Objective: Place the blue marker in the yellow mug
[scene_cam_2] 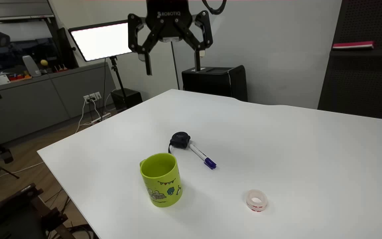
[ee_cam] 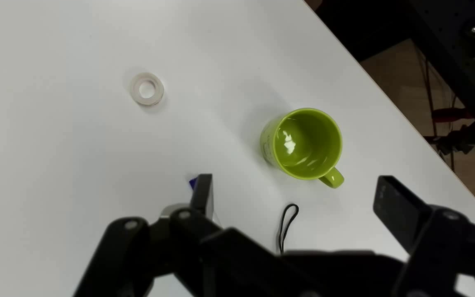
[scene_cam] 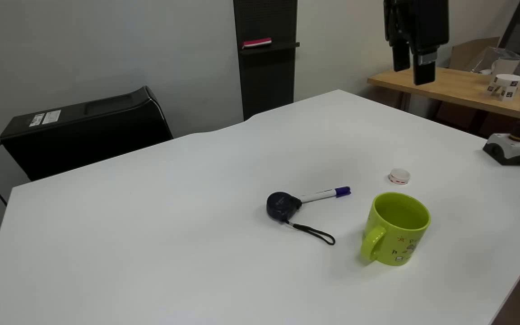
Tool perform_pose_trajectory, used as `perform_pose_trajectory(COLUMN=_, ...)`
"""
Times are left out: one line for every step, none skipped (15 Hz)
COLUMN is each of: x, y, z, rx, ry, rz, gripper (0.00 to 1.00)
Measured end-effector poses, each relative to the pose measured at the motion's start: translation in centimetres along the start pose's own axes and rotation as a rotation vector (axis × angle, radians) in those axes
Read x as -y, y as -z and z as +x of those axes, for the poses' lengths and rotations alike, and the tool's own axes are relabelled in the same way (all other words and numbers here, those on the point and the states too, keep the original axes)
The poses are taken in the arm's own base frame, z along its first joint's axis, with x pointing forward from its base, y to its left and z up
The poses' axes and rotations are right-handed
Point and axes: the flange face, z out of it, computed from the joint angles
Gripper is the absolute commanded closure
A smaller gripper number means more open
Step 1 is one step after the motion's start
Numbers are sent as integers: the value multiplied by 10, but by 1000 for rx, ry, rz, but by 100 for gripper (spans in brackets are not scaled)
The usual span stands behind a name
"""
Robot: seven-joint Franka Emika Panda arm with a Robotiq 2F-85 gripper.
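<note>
The blue marker (scene_cam: 321,195) lies flat on the white table, with a white barrel and dark blue cap. It also shows in an exterior view (scene_cam_2: 199,153). In the wrist view only a bit of its cap (ee_cam: 193,182) shows clearly; a finger hides most of the rest. The yellow-green mug (scene_cam: 393,241) stands upright, handle at its side, with no marker in it. It also shows in an exterior view (scene_cam_2: 164,189) and the wrist view (ee_cam: 307,144). My gripper (scene_cam_2: 173,66) is open and empty, high above the table; it also shows in the wrist view (ee_cam: 295,194).
A black tape measure (scene_cam: 280,206) with a cord loop lies at the marker's plain end; I cannot tell if they touch. A small tape roll (scene_cam_2: 256,208) lies on the table. A grey-and-black button box (scene_cam: 513,149) stands at the table's edge.
</note>
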Motion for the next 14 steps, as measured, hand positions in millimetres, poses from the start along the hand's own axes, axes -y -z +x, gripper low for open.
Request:
perform_pose_trajectory(x=0, y=0, z=0, rx=0, ry=1, rz=0, gripper=0)
perform_pose_trajectory(x=0, y=-1, z=0, rx=6, ry=9, rz=-2, gripper=0)
perform_pose_trajectory(x=-2, y=-4, z=0, rx=19, ry=19, rz=-12, gripper=0)
perform_pose_trajectory(x=-4, y=-7, z=0, rx=36, ry=32, rz=-29, gripper=0)
perform_pose_trajectory(x=-6, y=-11, z=1, rx=57, ry=50, rz=-49, gripper=0)
perform_pose_trajectory(x=-9, y=-17, z=2, rx=78, ry=76, rz=-68, gripper=0)
perform_pose_trajectory(x=-12, y=-24, z=3, rx=96, ry=103, rz=-84, gripper=0)
perform_pose_trajectory(x=-15, y=-30, z=5, rx=107, ry=130, rz=-97, gripper=0)
perform_pose_trajectory(x=-18, y=-37, z=6, rx=111, ry=162, rz=-112, gripper=0)
perform_pose_trajectory(x=-21, y=-43, z=9, rx=102, ry=195, rz=-140, gripper=0)
perform_pose_trajectory(x=-26, y=-49, z=11, rx=81, ry=216, rz=-170, gripper=0)
perform_pose_trajectory(x=-30, y=-55, z=13, rx=55, ry=229, rz=-197, gripper=0)
perform_pose_trajectory(x=-35, y=-60, z=13, rx=25, ry=237, rz=-216, gripper=0)
perform_pose_trajectory(x=-40, y=-66, z=14, rx=-4, ry=244, rz=-231, gripper=0)
